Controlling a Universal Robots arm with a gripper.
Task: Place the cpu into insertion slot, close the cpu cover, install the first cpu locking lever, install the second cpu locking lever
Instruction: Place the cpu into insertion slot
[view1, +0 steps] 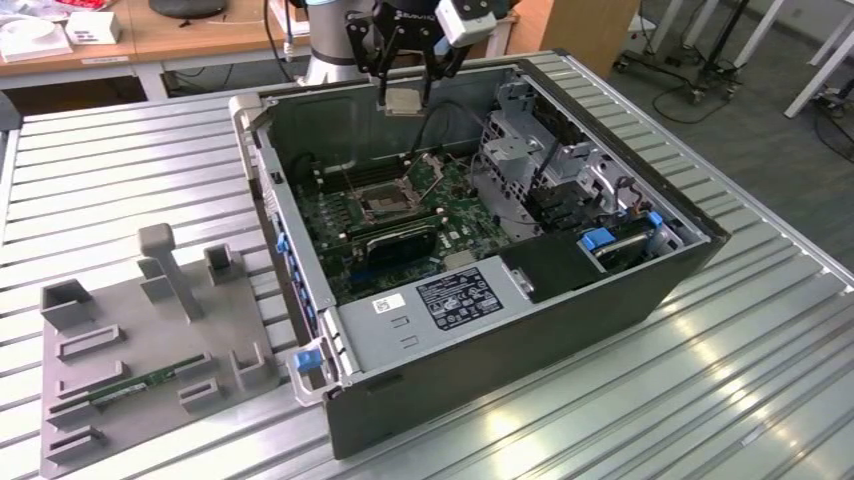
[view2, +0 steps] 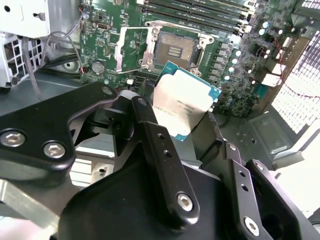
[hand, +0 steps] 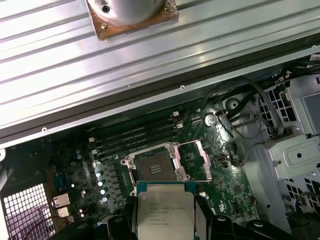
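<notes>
Cpu (view2: 182, 102) is gripped between the fingers (view2: 152, 130) of the gripper (view2: 182, 122), held above the green motherboard (view2: 100, 30) and well apart from the bare insertion slot (view2: 175, 50). Beside that slot the cpu cover (view2: 131, 47) is seen swung open, inside the open computer case (view1: 534, 330) on the bench (view1: 107, 180).

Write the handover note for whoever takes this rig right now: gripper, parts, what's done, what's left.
Gripper: shut on the cpu, held in the air above the open case.
Slot: empty, pins exposed.
Cover: swung open beside the slot.
Done: cpu is in the gripper's grasp and sits beside the slot in both wrist views.
Left: cpu not seated, cover not closed, neither locking step done.
</notes>
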